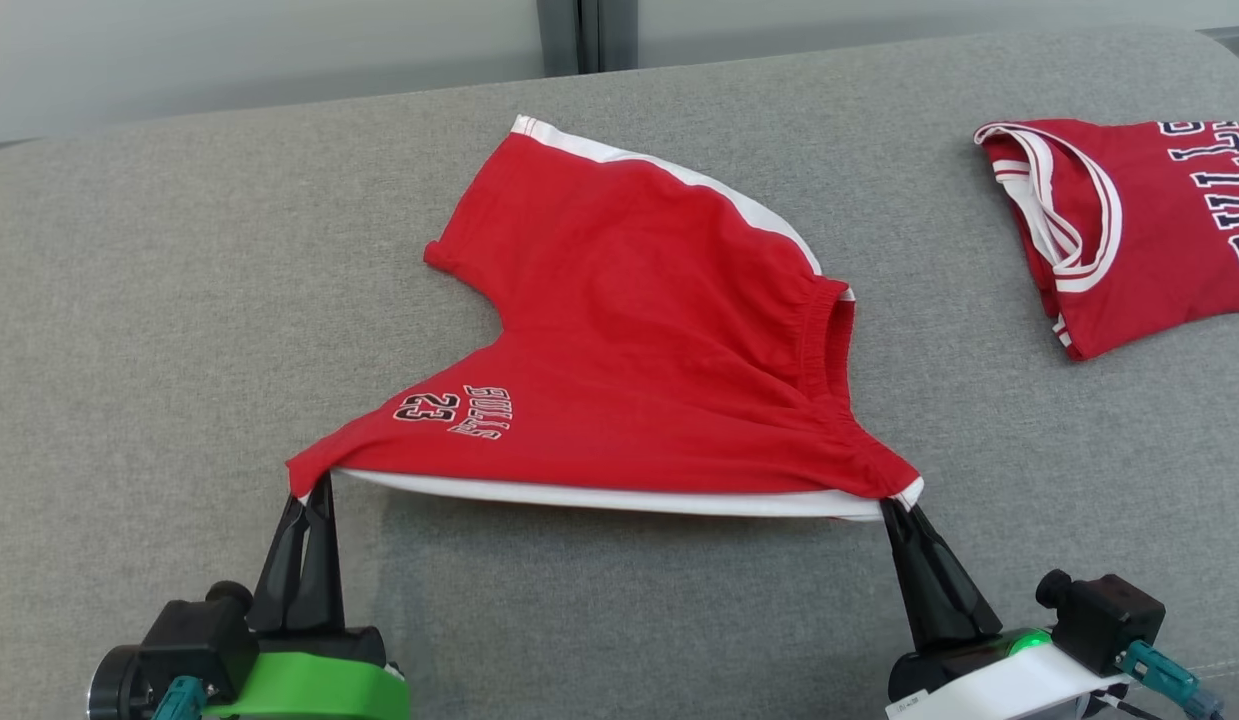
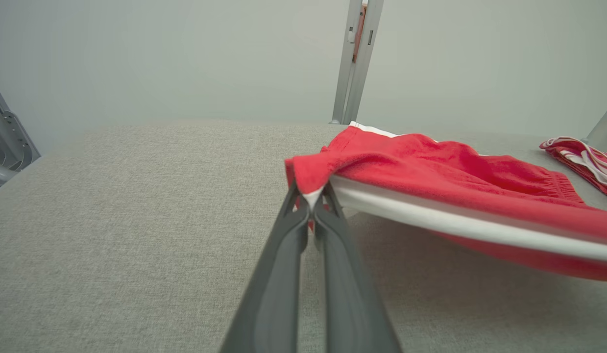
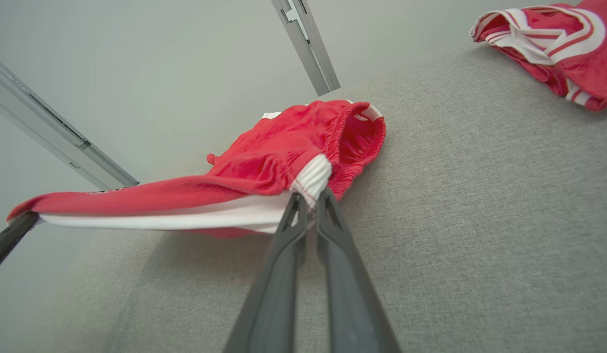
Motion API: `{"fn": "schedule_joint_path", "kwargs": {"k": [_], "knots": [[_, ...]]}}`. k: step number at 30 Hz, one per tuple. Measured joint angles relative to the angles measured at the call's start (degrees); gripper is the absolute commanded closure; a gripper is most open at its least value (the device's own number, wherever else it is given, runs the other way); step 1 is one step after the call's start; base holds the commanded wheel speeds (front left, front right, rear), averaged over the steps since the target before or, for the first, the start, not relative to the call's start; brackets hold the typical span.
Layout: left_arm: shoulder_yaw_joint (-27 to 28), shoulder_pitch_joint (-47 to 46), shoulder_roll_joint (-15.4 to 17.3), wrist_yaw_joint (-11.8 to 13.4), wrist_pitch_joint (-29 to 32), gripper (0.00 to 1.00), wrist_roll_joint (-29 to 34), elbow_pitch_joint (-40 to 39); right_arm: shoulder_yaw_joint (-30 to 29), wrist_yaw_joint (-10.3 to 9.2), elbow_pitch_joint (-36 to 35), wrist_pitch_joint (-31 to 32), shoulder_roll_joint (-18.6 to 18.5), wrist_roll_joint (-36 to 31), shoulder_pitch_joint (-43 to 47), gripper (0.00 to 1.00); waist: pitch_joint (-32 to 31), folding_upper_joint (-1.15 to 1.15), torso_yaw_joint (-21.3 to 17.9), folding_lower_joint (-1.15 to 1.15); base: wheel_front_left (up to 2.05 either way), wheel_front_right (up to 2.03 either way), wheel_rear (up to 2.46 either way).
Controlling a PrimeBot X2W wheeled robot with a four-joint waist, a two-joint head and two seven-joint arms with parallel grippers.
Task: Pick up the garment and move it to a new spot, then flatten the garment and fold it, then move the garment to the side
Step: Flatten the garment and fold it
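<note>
- left gripper (image 1: 320, 484) is closed tight on the hem corner of the red shorts (image 1: 639, 330); right gripper (image 1: 891, 508) is closed tight on the waistband corner.
- head view reads the "23" print (image 1: 426, 407); wrist views show the white near edge raised off the grey surface (image 1: 129, 350), far leg resting mid-surface.
- folded jersey (image 1: 1129, 220) lies by the right edge; bare surface to the left.

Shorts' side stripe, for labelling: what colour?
White; the side stripe shows best in the left wrist view.
</note>
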Motion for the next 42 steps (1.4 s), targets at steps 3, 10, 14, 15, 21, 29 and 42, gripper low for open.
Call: {"fn": "schedule_joint_path", "kwargs": {"k": [3, 10, 14, 15, 21, 29, 42], "knots": [[-0.4, -0.8, 0.1, -0.2, 0.2, 1.00, -0.1, -0.1, -0.4, -0.01, -0.1, 0.9, 0.1, 0.1, -0.4, 1.00, 0.2, 0.00, -0.5, 0.00, 0.00, 0.00, 0.00], [-1.5, -14.0, 1.7, -3.5, 2.4, 1.00, -0.6, 5.0, -0.9, -0.01, 1.3, 2.5, 0.1, 1.7, -8.5, 1.00, 3.1, 0.00, -0.8, 0.00, 0.00, 0.00, 0.00], [-2.2, -25.5, 2.6, -5.5, 4.0, 1.00, -1.0, 10.5, -1.6, -0.03, 4.0, 2.7, 0.0, 3.1, -16.8, 1.00, 6.4, 0.00, -1.0, 0.00, 0.00, 0.00, 0.00], [-2.6, -28.7, 3.0, -6.0, 4.5, 1.00, -0.9, 12.4, -1.7, -0.03, 5.1, 2.6, 0.0, 3.2, -19.3, 1.00, 7.5, 0.00, -1.1, 0.00, 0.00, 0.00, 0.00], [-5.3, -45.6, 3.9, -8.0, 7.8, 1.00, -1.0, 26.1, -1.9, -0.05, 12.1, 3.2, 0.1, 4.9, -31.1, 1.00, 13.7, 0.00, -1.9, 0.00, 0.00, 0.00, 0.00], [-8.8, -62.4, 5.7, -9.0, 6.2, 1.00, 0.1, 45.3, 1.1, -0.05, 21.0, 1.6, 0.1, 10.2, -42.0, 1.00, 20.2, 0.00, -4.4, 0.00, 0.00, 0.00, 0.00], [-11.8, -73.7, 5.1, -9.3, -0.5, 0.00, -2.5, 63.2, 8.9, -0.05, 26.7, -3.6, 0.1, 10.3, -47.8, 0.00, 24.5, 0.00, -10.9, 0.00, 0.00, 0.00, 0.00]]}}
